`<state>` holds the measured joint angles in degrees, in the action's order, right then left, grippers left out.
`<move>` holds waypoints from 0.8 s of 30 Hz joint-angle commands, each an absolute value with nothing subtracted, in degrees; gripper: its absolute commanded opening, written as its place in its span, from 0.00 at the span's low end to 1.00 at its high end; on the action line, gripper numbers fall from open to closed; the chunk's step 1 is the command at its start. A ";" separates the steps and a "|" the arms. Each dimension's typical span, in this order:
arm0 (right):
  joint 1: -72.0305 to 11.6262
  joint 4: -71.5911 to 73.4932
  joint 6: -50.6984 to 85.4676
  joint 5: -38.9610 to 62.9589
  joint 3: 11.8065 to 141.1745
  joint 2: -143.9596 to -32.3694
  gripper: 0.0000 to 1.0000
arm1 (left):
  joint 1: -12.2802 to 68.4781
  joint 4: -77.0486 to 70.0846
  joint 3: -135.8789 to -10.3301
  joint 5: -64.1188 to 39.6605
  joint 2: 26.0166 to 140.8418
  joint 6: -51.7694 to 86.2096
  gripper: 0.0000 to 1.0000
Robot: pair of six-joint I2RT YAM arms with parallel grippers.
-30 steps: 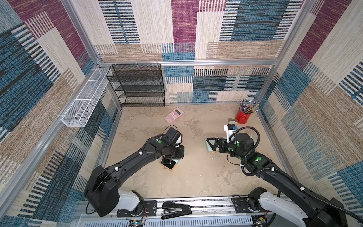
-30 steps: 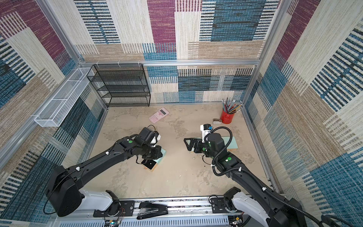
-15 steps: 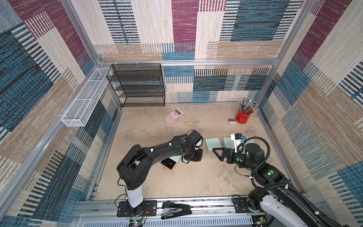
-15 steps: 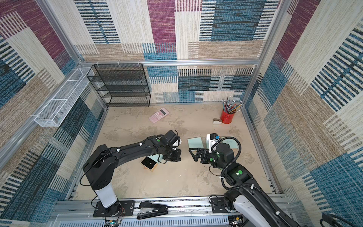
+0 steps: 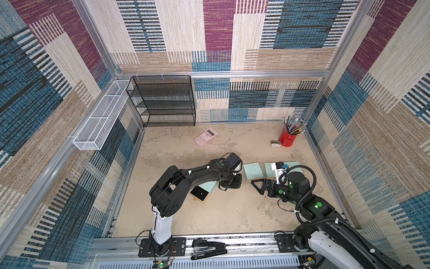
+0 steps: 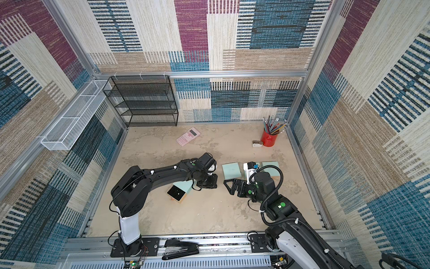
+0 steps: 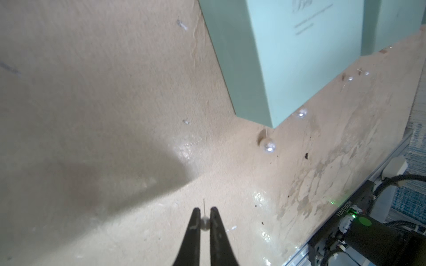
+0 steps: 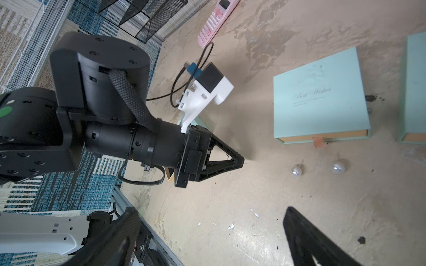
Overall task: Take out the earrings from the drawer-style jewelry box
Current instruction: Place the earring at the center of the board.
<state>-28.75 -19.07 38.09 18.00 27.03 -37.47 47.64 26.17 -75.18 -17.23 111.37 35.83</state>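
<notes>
The left hand (image 7: 205, 210) is nearly closed, pinching one pearl earring (image 7: 205, 223) low over the beige table (image 7: 115, 115). A second earring (image 8: 296, 171) and a third earring (image 8: 338, 167) lie loose near a closed mint-green jewelry box (image 8: 320, 99). The right hand (image 8: 212, 214) hangs nearby, spread wide and empty.

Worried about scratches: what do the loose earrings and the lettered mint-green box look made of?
Earrings: glossy pearl-like beads with bright highlights on thin, seemingly metal posts; real or imitation unclear. Mint-green box: likely matte paperboard, tan drawer front showing.
</notes>
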 commanded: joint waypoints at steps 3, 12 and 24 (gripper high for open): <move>-28.74 -16.58 38.41 18.72 26.55 -37.54 0.99 | 47.46 25.02 -75.76 -19.16 112.43 37.36 0.09; -28.74 -15.38 39.00 19.25 25.84 -38.08 0.99 | 46.87 24.50 -75.59 -19.20 113.31 37.75 0.10; -28.74 -14.16 39.48 19.62 25.04 -38.75 0.99 | 46.42 23.64 -74.86 -19.51 113.99 38.32 0.13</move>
<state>-28.75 -16.19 38.96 19.05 24.99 -38.61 46.52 24.84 -75.09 -19.64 113.71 36.29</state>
